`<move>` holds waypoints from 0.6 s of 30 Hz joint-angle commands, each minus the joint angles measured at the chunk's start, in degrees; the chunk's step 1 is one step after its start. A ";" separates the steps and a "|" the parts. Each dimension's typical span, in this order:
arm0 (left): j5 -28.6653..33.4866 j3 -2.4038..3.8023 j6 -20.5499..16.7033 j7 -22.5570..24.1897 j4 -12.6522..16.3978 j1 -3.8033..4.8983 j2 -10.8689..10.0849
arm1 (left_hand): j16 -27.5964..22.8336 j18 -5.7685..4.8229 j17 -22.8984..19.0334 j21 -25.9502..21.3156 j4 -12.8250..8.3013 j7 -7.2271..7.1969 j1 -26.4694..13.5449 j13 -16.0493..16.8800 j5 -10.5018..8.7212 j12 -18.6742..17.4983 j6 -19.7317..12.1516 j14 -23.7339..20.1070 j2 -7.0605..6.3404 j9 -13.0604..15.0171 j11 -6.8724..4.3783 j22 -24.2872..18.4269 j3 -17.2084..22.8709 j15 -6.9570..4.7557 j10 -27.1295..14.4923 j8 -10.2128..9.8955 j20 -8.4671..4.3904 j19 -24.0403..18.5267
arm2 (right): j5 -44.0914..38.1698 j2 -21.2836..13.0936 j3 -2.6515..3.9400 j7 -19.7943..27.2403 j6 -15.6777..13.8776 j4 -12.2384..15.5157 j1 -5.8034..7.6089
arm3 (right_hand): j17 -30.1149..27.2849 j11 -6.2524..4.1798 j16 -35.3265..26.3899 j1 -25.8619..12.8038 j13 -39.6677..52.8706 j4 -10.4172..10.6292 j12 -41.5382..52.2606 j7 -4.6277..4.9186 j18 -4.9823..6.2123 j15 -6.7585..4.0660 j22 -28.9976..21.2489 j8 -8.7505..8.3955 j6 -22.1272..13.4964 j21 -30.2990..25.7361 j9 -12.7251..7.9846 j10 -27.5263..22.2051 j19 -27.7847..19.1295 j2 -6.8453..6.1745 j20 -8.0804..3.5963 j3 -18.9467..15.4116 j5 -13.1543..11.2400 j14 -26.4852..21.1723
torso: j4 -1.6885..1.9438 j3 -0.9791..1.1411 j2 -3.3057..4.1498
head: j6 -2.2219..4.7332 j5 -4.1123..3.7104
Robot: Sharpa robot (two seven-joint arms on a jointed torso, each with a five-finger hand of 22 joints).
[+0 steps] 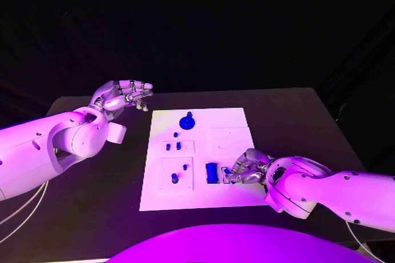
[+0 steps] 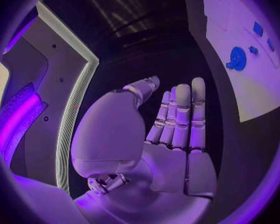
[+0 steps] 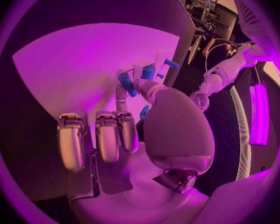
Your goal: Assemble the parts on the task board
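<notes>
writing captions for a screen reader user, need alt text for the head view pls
A white task board lies on a black table, with the robot's right hand held above the board's near right part beside an upright blue block. The left hand is raised off the board's far left corner, holding nothing. A round blue part and small blue pegs sit on the board.

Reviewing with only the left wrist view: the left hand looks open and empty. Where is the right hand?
Observer: The right hand is low over the task board's near right part, beside a blue block.
Operator: Is it holding that?
Observer: I cannot tell. The right wrist view shows its fingertips among small blue parts.
Operator: Any parts nearer the robot on the left?
Observer: Yes, a blue peg sits in the near left recess.
</notes>
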 commanded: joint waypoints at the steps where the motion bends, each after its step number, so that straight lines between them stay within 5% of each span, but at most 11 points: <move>1: 0.03 0.04 0.80 0.32 0.11 0.03 0.15 | 0.23 0.87 -0.08 -0.31 0.36 1.11 -0.42 -0.01 0.29 0.24 -0.40 -0.13 -0.06 -0.05 -0.04 -0.05 0.04 0.08 -0.37 0.29 0.05 0.29 | 0.25 0.54 0.00 0.58 0.83 -0.48 -0.13 | 15.07 0.01 0.19 -0.53 14.36 0.20 0.13 -0.01 -0.81 -0.04 15.10 -0.02 0.18 0.25 0.03 5.20 6.00 0.00 -0.21 -0.46 -0.49 5.88 | 0.00 0.05 0.01 | 0.00 -0.02; 18: 0.03 0.04 1.00 0.12 0.09 0.03 0.15 | 0.27 0.86 -0.10 -0.34 0.53 1.14 -0.55 -0.03 0.27 0.35 -0.45 -0.13 -0.03 -0.08 -0.01 -0.09 -0.01 0.10 -0.44 0.39 0.06 0.32 | -2.69 1.73 0.00 -0.04 1.40 -1.65 -0.22 | 15.07 0.01 0.19 -2.84 14.44 2.19 0.29 -0.04 -0.81 -0.03 15.10 -0.14 0.65 0.25 -0.01 5.27 6.00 0.32 -0.18 -2.46 -3.58 5.88 | 0.02 -0.02 -0.01 | 0.00 0.11</move>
